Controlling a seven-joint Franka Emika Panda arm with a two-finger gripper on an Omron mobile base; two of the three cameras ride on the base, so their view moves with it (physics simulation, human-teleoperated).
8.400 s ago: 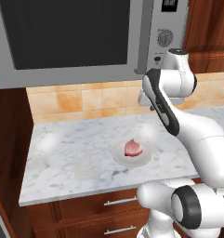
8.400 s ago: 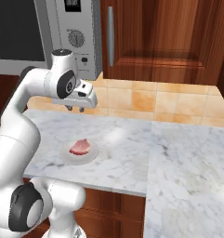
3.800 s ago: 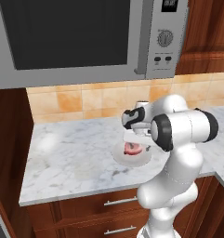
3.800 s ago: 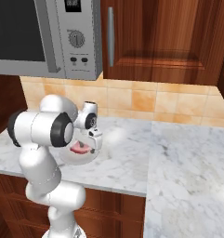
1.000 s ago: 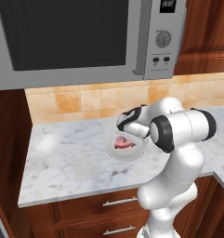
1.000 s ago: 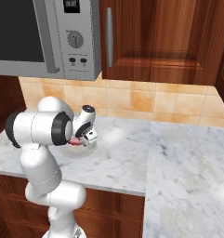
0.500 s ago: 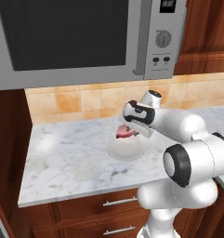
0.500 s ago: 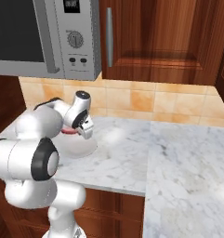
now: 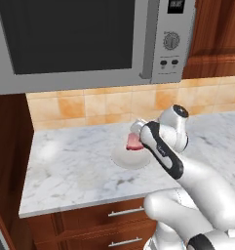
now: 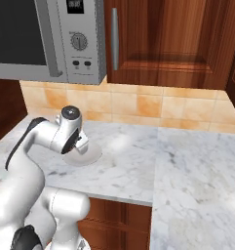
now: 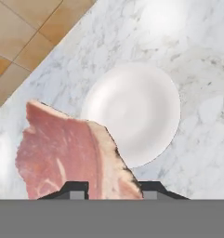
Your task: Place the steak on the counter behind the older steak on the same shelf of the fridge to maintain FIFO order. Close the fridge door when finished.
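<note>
Holding the steak point(image 11: 71, 153), a small pinkish-red raw slab with a paler fatty edge, lifted clear above a round white plate point(image 11: 136, 111) resting on the white-grey marbled counter point(image 9: 75, 171). Hanging above the plate and slightly off to one side in the hand view, with the bare plate surface showing underneath. Pinching the meat between the two dark finger tips point(image 11: 75, 188), the jaws closed down to the thickness of the slab, with the gripper point(image 11: 111, 188) gripping near one edge and most of the steak sticking out beyond the tips. Looking soft, floppy and light: likely to sag or swing from the pinch point, and probably slick on the surface, so liable to slip if carried fast or jolted. Judging a hold nearer the middle of the slab, across its thicker part, as safer than an edge grip, though how deep the present grip reaches cannot be told from these views. In the left base view, showing the steak point(image 9: 134, 142) as a small red patch just in front of the white wrist, over the plate point(image 9: 131, 158), beneath a large steel microwave point(image 9: 89, 39) and an orange tiled backsplash point(image 9: 80, 105). In the right base view, the arm bending over the plate point(image 10: 82, 155), hiding the meat behind the hand. Reddish-brown wooden drawers point(image 9: 109, 224) with silver bar handles sitting under the counter.
</note>
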